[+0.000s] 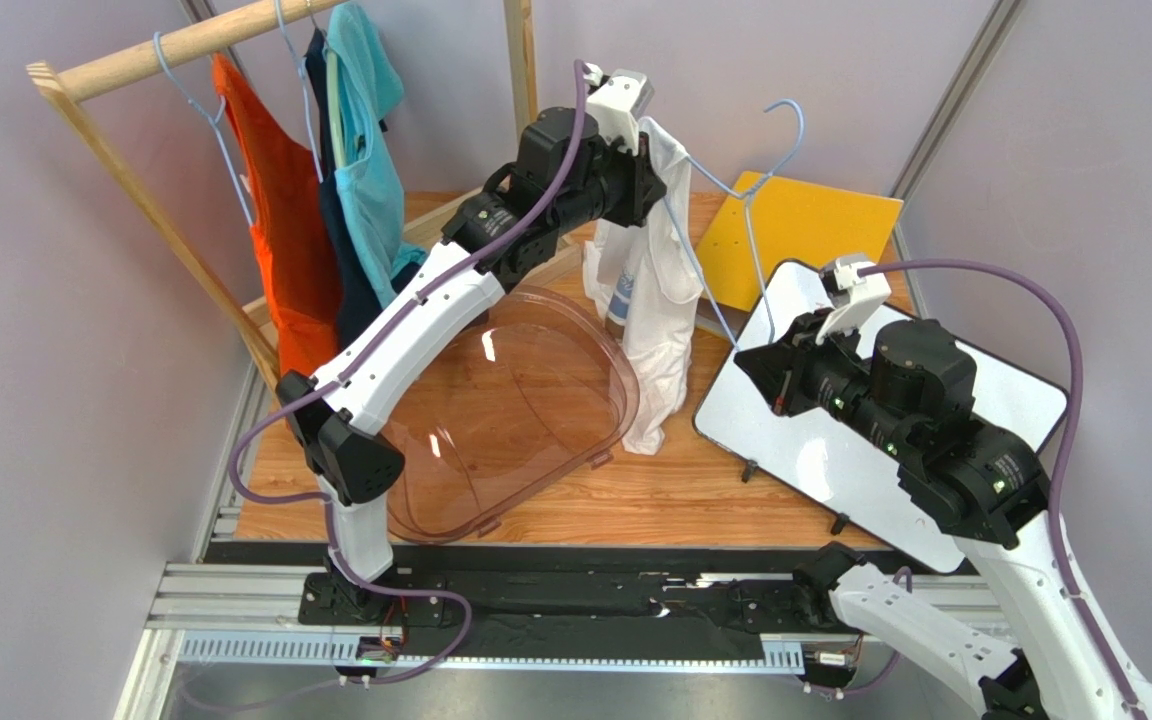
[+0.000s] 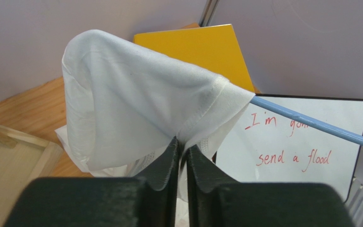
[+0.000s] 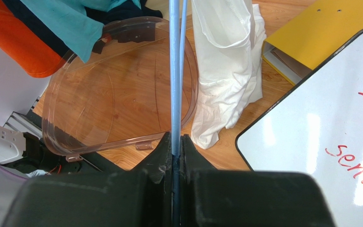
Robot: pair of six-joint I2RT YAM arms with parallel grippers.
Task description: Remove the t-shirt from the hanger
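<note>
**Inspector:** Position of the white t-shirt [image 1: 660,308]?

**Assessor:** It hangs in the air over the wooden table [image 1: 687,495], bunched and draped downward. The top is held high by the left gripper [image 1: 642,150]. One arm of the blue hanger [image 1: 749,210] emerges from a hemmed opening of the shirt, so the garment is still partly on it.

**Inspector:** The left claw?

**Assessor:** Its fingers are pressed together on a fold of the white cloth, as the left wrist view shows plainly.

**Inspector:** The right?

**Assessor:** The right gripper [image 1: 760,365] is pinching the hanger's blue wire between its fingers. It sits over the whiteboard [image 1: 778,450], which carries red handwriting.

**Inspector:** Containers?

**Assessor:** One, a clear plastic tub [image 1: 522,405] on the table between the two arms. The wood grain shows through its base. The shirt's lower end hangs outside the tub, just beside its right rim. I cannot tell whether the hem touches the rim or the table.

**Inspector:** Other items?

**Assessor:** A yellow folder [image 1: 823,218] lies at the far edge, partly under the whiteboard. At far left a wooden rack [image 1: 162,53] carries an orange garment [image 1: 274,225], a navy garment [image 1: 334,248] and a teal garment [image 1: 372,150], each on a hanger, well apart from the white shirt.
</note>
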